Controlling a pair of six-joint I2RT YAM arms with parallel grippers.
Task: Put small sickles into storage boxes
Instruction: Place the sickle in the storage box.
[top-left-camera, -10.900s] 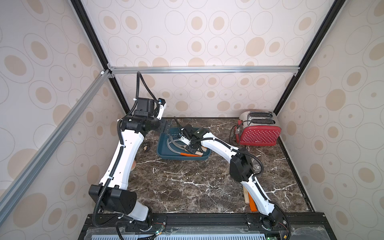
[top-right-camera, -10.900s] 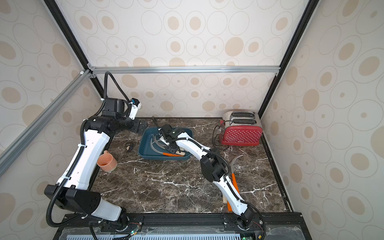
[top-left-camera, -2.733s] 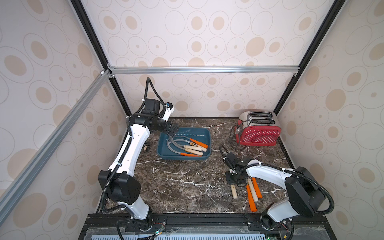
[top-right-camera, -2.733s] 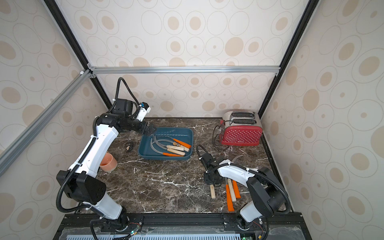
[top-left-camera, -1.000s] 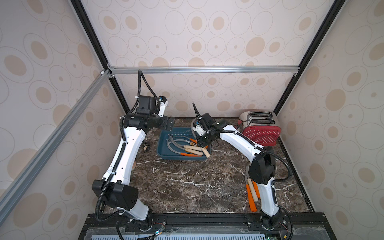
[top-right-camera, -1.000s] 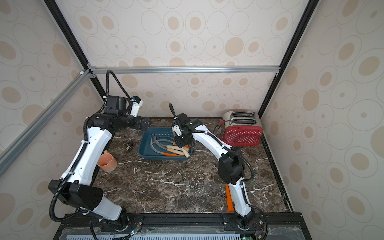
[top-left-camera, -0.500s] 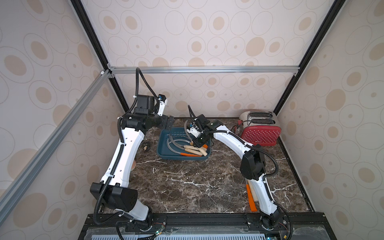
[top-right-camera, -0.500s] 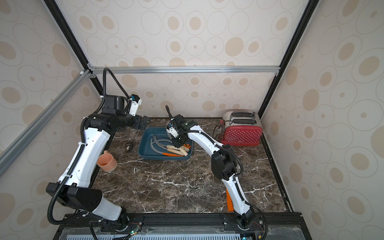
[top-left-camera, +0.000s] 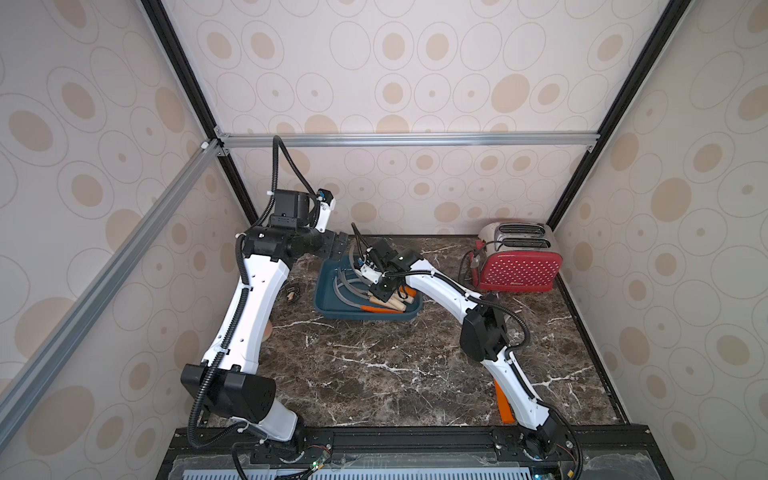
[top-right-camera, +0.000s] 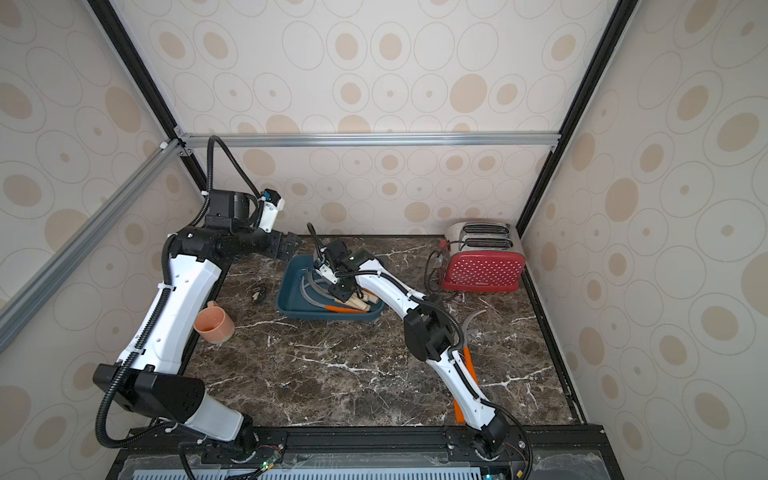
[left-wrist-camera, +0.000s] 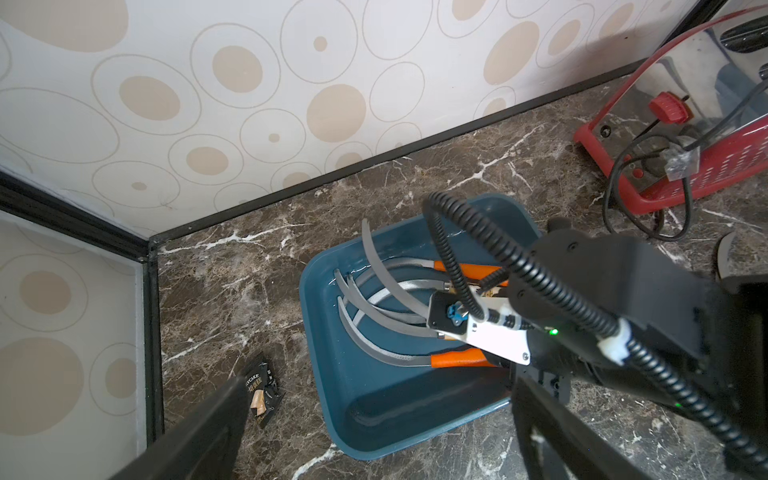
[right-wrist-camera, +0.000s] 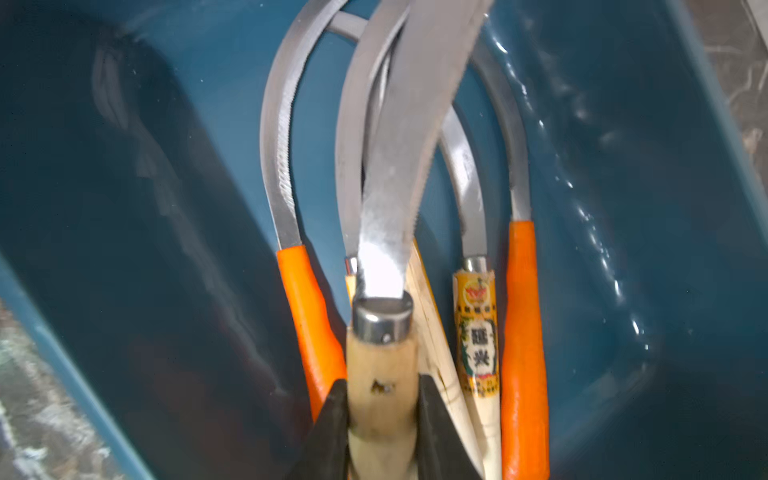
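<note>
The teal-blue storage box (top-left-camera: 365, 318) (top-right-camera: 328, 318) stands at the back of the marble table, and several small sickles (left-wrist-camera: 457, 359) lie in it, blades toward its left end. My right gripper (right-wrist-camera: 382, 399) is shut on the pale wooden handle of another sickle (right-wrist-camera: 382, 361). It holds this sickle low over the ones in the box (right-wrist-camera: 124, 208), as both top views show (top-left-camera: 384, 291) (top-right-camera: 343, 293). Above the box's back left corner hovers my left gripper (left-wrist-camera: 370, 428) (top-left-camera: 338, 245), open and holding nothing. More sickles (top-right-camera: 469, 365) lie on the table by the right arm's base, partly hidden by that arm.
A red dotted toaster (top-left-camera: 519, 266) with its cord stands at the back right. An orange cup (top-right-camera: 214, 326) sits at the left edge, under the left arm. Just left of the box lies a small black wrapper (left-wrist-camera: 262, 395).
The right arm has carried the wooden-handled sickle from the front right of the table to the box, then lowered it leftward over the pile. The left arm shifted only slightly.
</note>
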